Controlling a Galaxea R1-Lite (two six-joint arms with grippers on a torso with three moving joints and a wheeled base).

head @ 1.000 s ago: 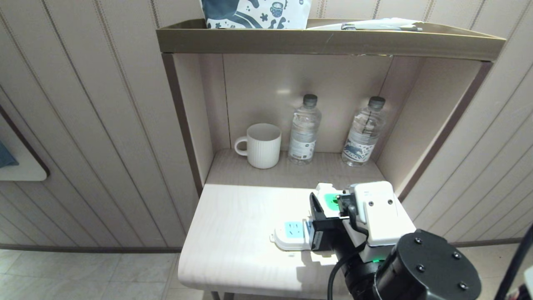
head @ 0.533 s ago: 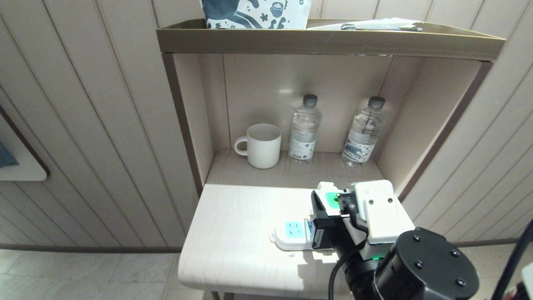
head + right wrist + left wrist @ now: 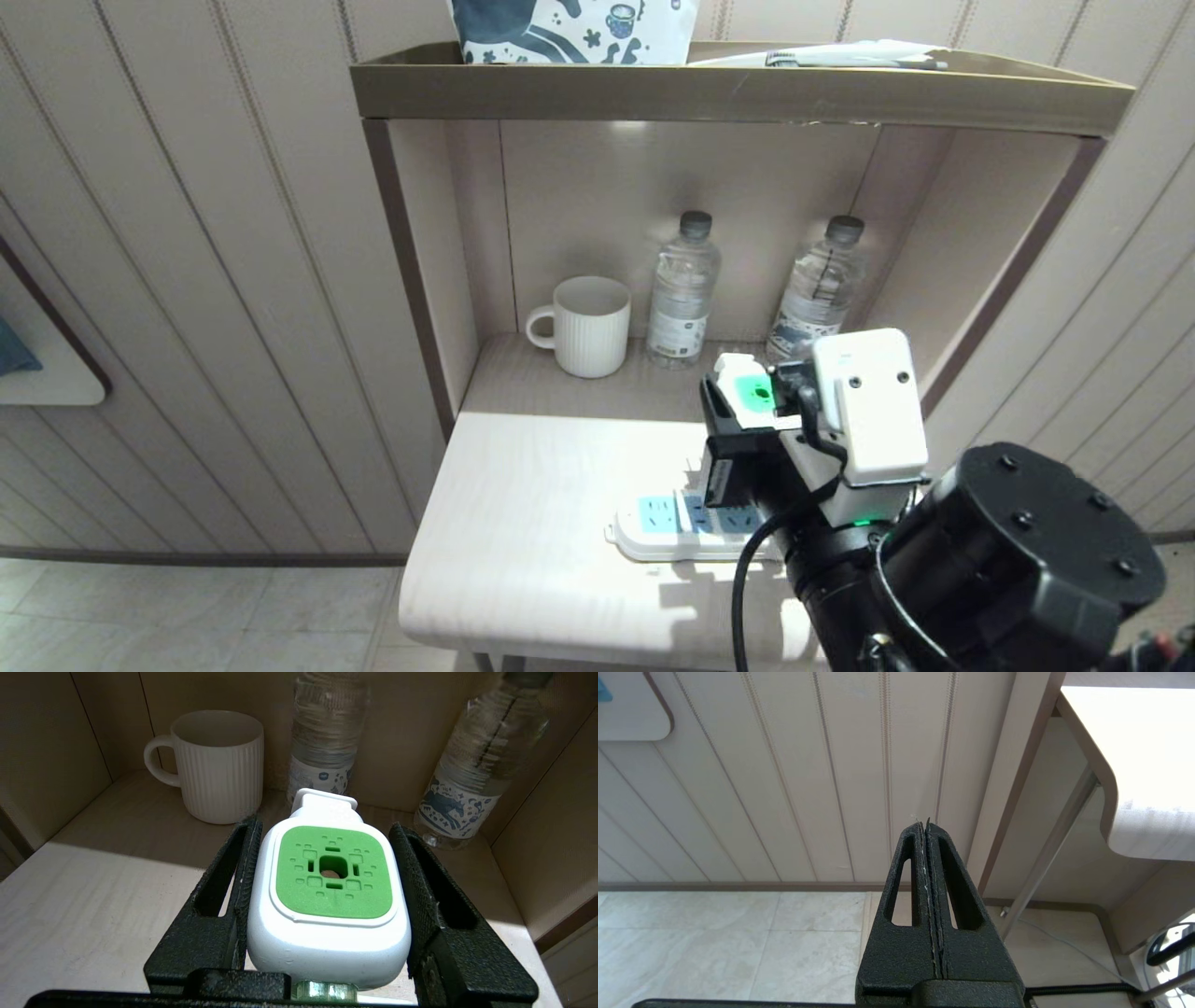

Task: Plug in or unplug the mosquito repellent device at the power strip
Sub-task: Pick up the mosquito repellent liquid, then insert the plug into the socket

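Observation:
My right gripper (image 3: 750, 403) is shut on the mosquito repellent device (image 3: 752, 392), a white head with a green centre. It holds the device in the air above the power strip (image 3: 665, 528), apart from it. In the right wrist view the black fingers (image 3: 245, 868) press both sides of the device (image 3: 334, 872); a bit of its green bottle shows beneath. The white strip lies flat on the table (image 3: 523, 523) with light-blue socket faces showing; its right end is hidden behind my arm. My left gripper (image 3: 924, 823) is shut on nothing, low beside the table.
At the back of the niche stand a white ribbed mug (image 3: 588, 327) and two clear water bottles (image 3: 683, 289) (image 3: 817, 294). A shelf (image 3: 738, 91) overhangs them. The niche's side wall (image 3: 934, 280) is close on the right.
My right gripper has risen and moved toward the back with the device, lifting it away from the strip. More of the strip's socket faces now show.

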